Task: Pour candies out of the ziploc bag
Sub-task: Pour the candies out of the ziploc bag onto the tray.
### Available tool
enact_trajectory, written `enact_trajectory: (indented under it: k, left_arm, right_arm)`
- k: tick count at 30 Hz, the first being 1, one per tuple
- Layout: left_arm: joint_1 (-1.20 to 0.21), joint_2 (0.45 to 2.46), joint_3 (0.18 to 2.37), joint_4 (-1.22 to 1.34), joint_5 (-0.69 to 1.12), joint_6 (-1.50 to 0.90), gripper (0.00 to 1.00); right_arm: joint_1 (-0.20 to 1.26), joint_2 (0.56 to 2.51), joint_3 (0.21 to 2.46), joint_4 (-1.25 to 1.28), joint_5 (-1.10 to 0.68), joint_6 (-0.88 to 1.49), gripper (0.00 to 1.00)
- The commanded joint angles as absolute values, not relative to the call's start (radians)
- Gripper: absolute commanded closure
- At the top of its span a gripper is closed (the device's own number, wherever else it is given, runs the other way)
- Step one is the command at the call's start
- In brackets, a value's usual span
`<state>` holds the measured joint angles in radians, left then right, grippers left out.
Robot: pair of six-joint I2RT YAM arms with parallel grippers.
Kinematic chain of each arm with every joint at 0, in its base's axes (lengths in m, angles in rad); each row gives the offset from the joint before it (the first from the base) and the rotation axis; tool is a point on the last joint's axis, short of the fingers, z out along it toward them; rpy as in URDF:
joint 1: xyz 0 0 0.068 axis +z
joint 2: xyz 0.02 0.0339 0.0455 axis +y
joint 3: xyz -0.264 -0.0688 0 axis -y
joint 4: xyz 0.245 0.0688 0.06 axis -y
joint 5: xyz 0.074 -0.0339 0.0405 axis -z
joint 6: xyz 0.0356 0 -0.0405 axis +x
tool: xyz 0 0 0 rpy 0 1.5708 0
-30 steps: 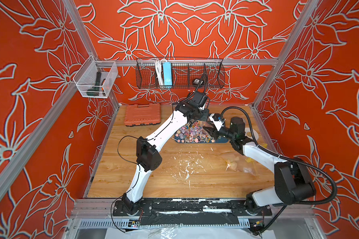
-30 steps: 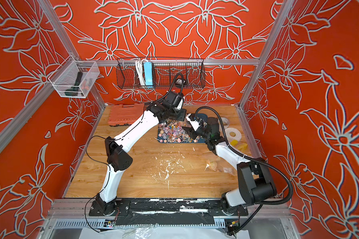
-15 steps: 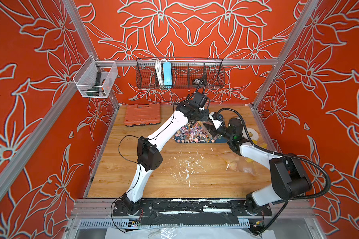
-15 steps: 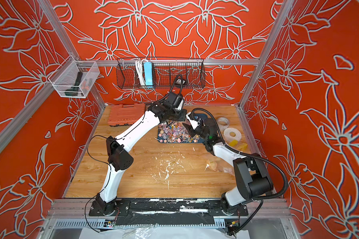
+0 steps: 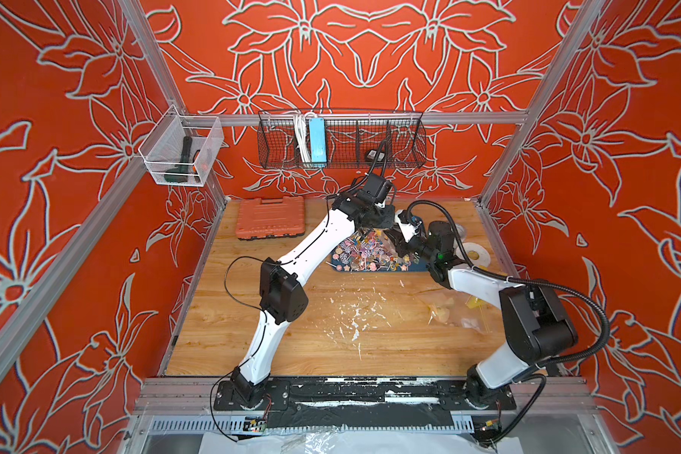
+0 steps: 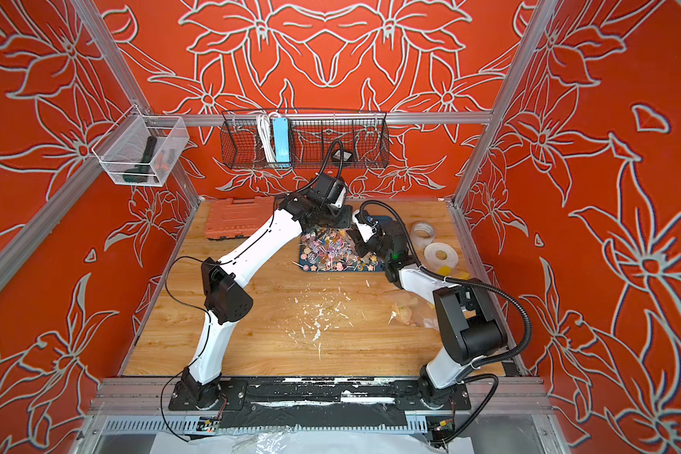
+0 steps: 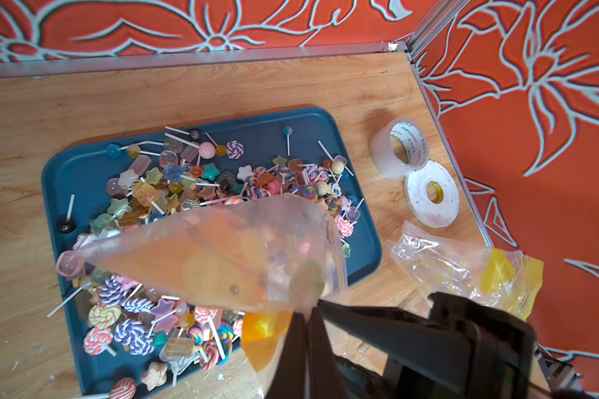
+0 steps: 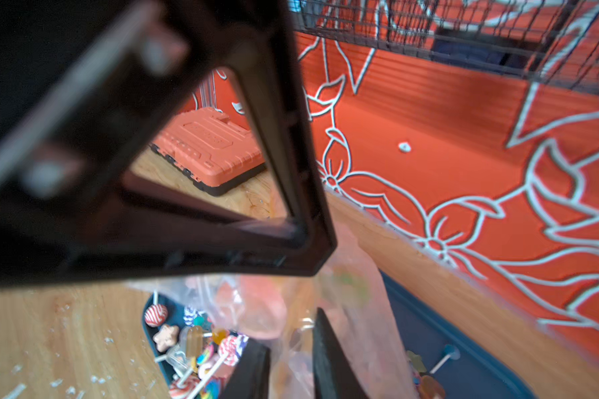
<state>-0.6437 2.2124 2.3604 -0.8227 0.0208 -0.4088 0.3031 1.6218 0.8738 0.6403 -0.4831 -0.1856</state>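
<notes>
Looking down in both top views, I see the left hand (image 5: 384,226) and the right hand (image 5: 398,247) close together over the blue tray (image 5: 419,270) at the far side of the counter (image 5: 291,334). The candies (image 5: 370,255) lie heaped in that tray, so I judge the pour nearly done. The bag is too clear to make out from up here.

In the left wrist view, the left hand's jaws are pressed together on an edge of the bag (image 7: 222,248), which hangs slack above the heap. Blurred coloured shapes show through the film, and I cannot tell whether any are inside. A few sticks poke past the tray's rim.

In the right wrist view, the right hand's jaws stand on either side of the film, well above the candies, with a narrow gap between them. I cannot tell whether they pinch it.

What worries me from here:
- **Grip:** the film is thin and slick, so a tug from the right hand could slide it out of the left hand's small pinch.
- **Spill:** any candy left inside could drop onto the counter if the bag swings past the rim.
- **Scatter:** a jaw brought too low could also plough the heap and flick candies off the tray.
</notes>
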Motion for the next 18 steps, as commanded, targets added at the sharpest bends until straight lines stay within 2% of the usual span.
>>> enact_trajectory:
  k: [1, 6, 13, 18]
  left_arm:
    - [-0.635, 2.24, 2.384, -0.812, 0.036, -0.422, 1.0]
    - [-0.634, 2.258, 2.386, -0.802, 0.04, -0.422, 1.0]
    - [-0.63, 2.273, 2.402, -0.782, 0.032, -0.416, 1.0]
    - [-0.628, 2.278, 2.41, -0.785, 0.025, -0.407, 0.77]
  right_arm:
    - [0.307, 1.644, 0.915, 0.662, -0.49, -0.181, 0.91]
    - [0.305, 1.669, 0.931, 0.656, -0.476, -0.194, 1.0]
    - [0.298, 1.705, 0.947, 0.677, -0.468, -0.202, 1.0]
    - [0.271, 1.712, 0.941, 0.729, -0.508, -0.163, 1.0]
